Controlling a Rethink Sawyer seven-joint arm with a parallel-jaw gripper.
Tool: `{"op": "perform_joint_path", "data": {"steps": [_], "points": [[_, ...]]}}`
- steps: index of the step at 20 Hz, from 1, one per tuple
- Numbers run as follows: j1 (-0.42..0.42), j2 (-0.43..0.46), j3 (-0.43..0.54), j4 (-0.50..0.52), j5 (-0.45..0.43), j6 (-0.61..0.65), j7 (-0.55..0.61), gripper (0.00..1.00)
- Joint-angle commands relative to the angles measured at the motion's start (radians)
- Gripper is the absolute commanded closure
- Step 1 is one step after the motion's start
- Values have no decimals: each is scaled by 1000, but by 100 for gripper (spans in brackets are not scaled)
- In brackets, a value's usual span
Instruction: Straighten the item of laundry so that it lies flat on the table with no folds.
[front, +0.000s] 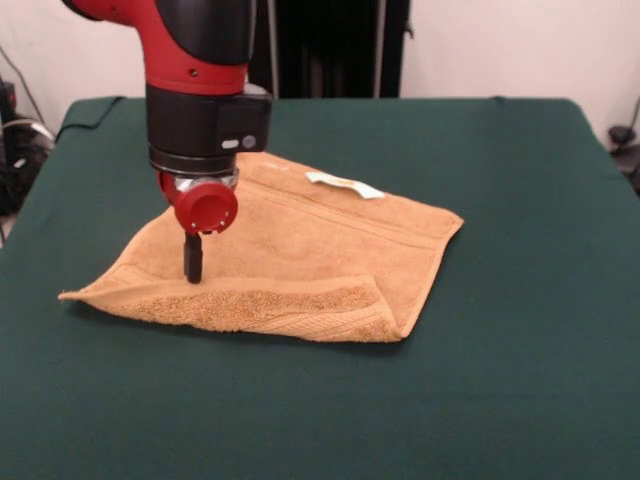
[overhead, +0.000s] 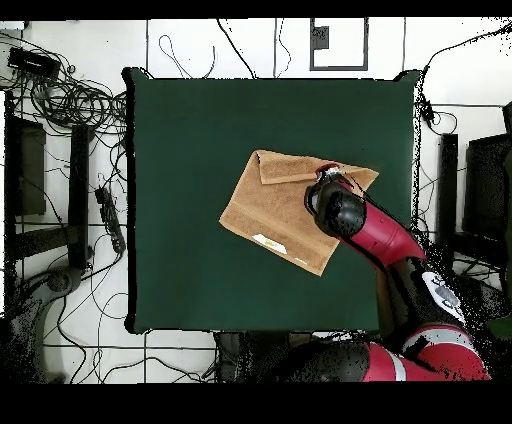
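The item of laundry (front: 300, 250), an orange-tan towel, lies left of centre on the green table (front: 520, 300). Its near edge is folded back over itself in a long strip (front: 300, 305), and its white label (front: 345, 183) shows at the far edge. My gripper (front: 192, 272) points down at a slight tilt onto the towel's left part, its tip touching the cloth near the fold. In the overhead view the towel (overhead: 285, 210) lies askew with a folded flap (overhead: 290, 165) along its top edge. There the red arm (overhead: 345, 215) covers part of the towel's right edge and hides the gripper.
Green cloth (overhead: 190, 150) stretches wide on every side of the towel. Cables and stands (overhead: 70, 100) lie on the floor beyond the table's edges.
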Motion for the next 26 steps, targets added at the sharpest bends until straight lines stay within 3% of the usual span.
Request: {"op": "perform_joint_path", "data": {"steps": [1,21,26], "points": [[16,26,111,56,25,-8,146,100],[7,38,113,62,17,-28,147,100],[-1,20,123,103,8,-43,158,100]]}}
